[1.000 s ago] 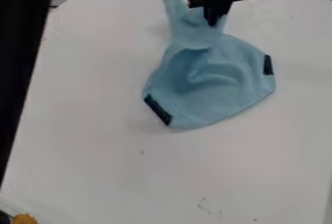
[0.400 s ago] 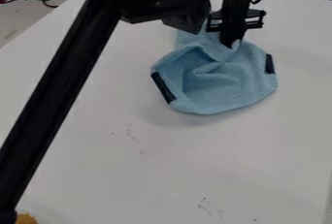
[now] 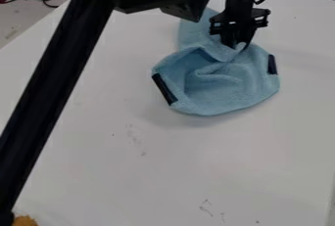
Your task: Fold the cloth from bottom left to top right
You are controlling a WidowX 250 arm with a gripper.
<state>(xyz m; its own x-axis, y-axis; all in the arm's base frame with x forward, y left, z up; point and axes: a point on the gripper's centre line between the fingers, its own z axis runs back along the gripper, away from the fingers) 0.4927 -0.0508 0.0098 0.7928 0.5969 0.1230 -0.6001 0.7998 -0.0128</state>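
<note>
Your end effector [image 3: 237, 45] is at the upper part of the rumpled cloth [image 3: 226, 90] on the desk [image 3: 170, 171]; whether it's clenched or released, you can't tell. Expect light, floppy fabric; pinch its lower-left edge, beside the black strip [image 3: 164, 89].

I have the cloth [image 3: 229, 93] lying on the table [image 3: 170, 171], my pincer [image 3: 237, 45] at its far part, and cables [image 3: 51, 6] beyond the table's far left edge.
</note>
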